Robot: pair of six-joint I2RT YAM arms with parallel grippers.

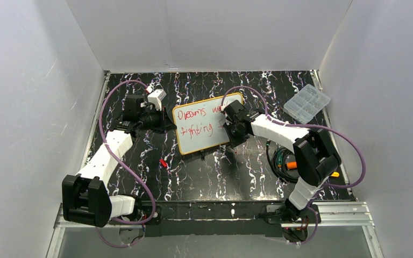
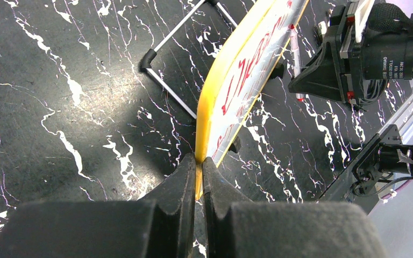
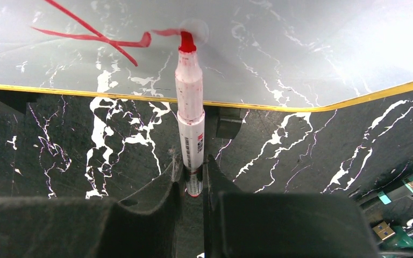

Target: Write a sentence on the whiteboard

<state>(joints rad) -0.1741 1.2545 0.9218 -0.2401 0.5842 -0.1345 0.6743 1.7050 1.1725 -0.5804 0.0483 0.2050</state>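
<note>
The whiteboard [image 1: 201,138], white with a yellow frame, stands tilted mid-table. The sentence [image 1: 196,114] is in red on two lines; I read "Dreams w" and "fighting", and the right arm hides the rest. My left gripper [image 1: 168,124] is shut on the board's left edge; the left wrist view shows the yellow frame [image 2: 207,121] pinched between the jaws of this gripper [image 2: 199,161]. My right gripper [image 3: 192,166] is shut on a red marker [image 3: 191,107]. The marker's tip touches the board [image 3: 301,48] at the end of a red stroke [image 3: 97,37].
A clear plastic compartment box [image 1: 307,103] lies at the back right. A small red cap [image 1: 163,163] lies in front of the board. Coiled cables with orange parts [image 1: 286,161] sit at the right. White walls enclose the table. A wire stand [image 2: 177,91] lies behind the board.
</note>
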